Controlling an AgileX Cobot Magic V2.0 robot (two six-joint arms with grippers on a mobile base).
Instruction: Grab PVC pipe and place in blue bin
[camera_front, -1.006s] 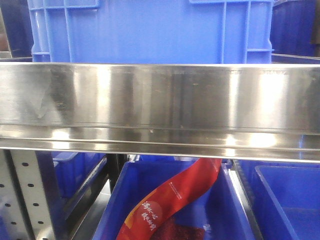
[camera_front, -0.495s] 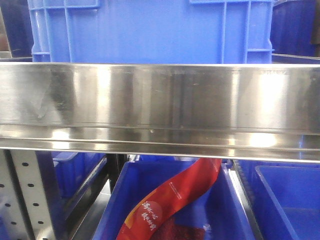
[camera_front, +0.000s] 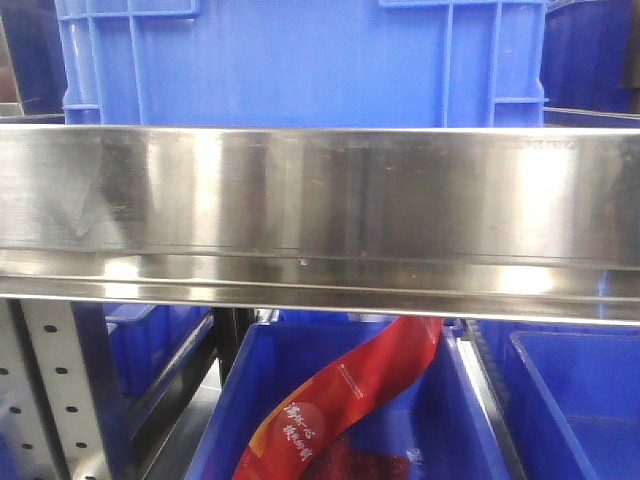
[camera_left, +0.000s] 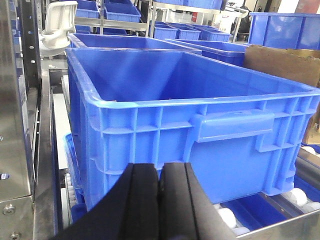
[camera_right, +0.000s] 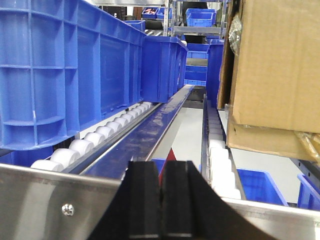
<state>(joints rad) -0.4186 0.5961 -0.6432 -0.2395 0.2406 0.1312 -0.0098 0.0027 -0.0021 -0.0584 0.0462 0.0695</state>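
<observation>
Holding nothing in the left gripper (camera_left: 159, 187), with both black pads pressed flat together just short of the near wall of the big blue bin (camera_left: 200, 107). Holding nothing in the right gripper (camera_right: 161, 197) either, pads likewise closed tight, poised over a steel rail edge and looking down a lane of white rollers (camera_right: 85, 142).

Seeing no change over the last second from the front view: same steel shelf rail (camera_front: 320, 200) across the middle, same red banner (camera_front: 350, 390) draped into a lower bin (camera_front: 460, 420), neither arm in sight there. Judging from that, paused or barely under way, with the grab not yet made.

Spotting a white curved plastic piece (camera_left: 56, 27) at the top left of the left wrist view, on the rack beside and beyond the bin, well apart from both grippers; most likely the PVC pipe, though too small to be sure. Needing open jaws and a reach to that piece before any drop into the empty bin.

Standing amid warehouse racking: roller conveyors, perforated steel posts, rows of more blue bins behind, a cardboard box (camera_right: 280, 65) on the right-hand lane.
</observation>
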